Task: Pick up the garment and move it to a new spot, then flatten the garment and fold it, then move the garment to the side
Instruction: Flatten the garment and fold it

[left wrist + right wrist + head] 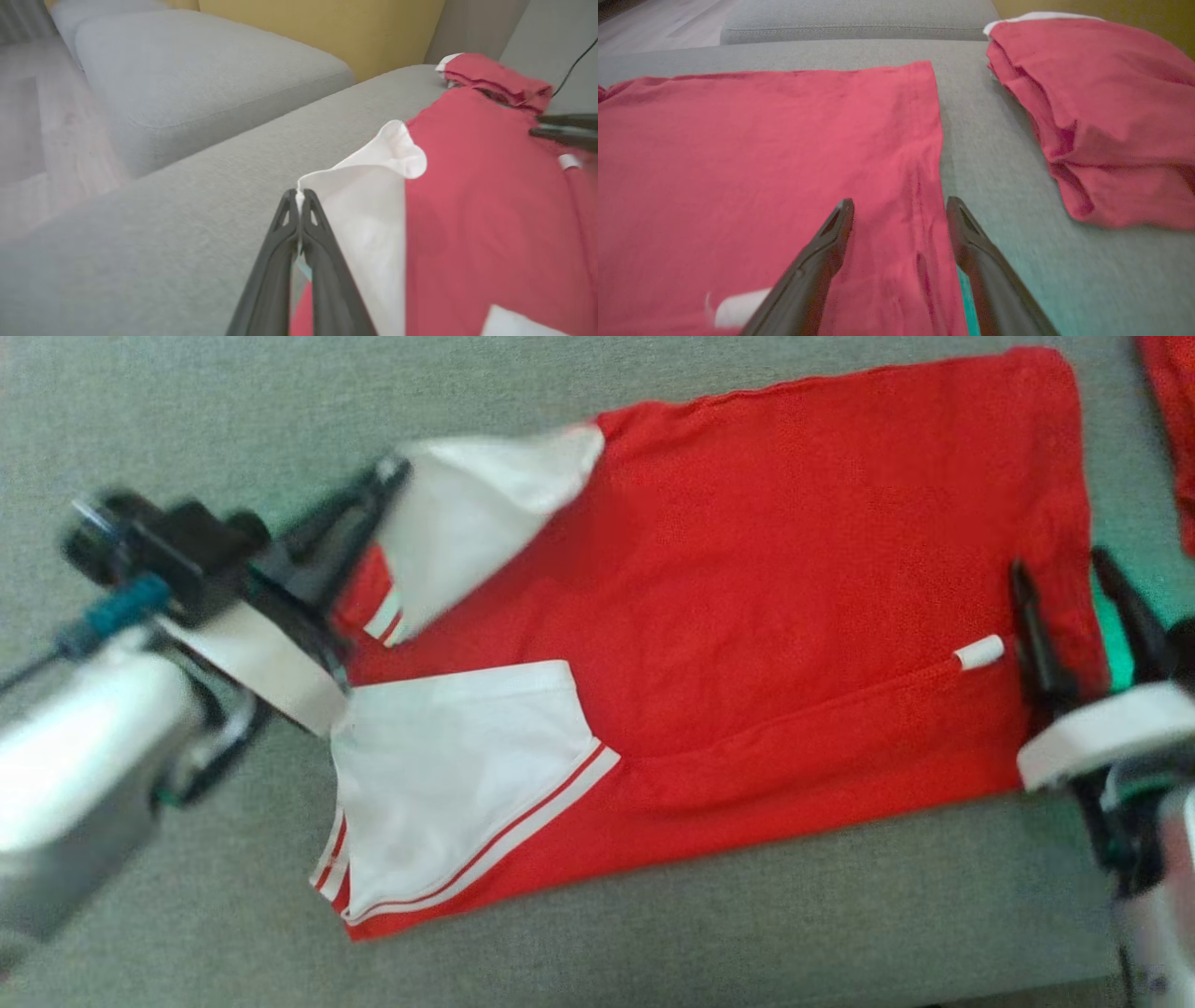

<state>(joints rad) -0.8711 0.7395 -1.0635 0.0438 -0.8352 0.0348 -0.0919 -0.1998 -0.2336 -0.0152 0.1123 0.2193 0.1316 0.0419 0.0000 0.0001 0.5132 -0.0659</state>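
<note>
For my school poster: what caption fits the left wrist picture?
Left gripper pinches the white sleeve of a red garment on a grey sofa.

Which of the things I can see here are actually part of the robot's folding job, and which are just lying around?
In the job: red and white garment, spread out; its white sleeve, pinched in the left end effector; right end effector, open over the garment's other end.
Just lying about: second red garment, bundled to one side; neighbouring grey cushion.

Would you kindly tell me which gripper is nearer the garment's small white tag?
Right: the right gripper is beside the tag; the left gripper pinches the far white sleeve.
</note>
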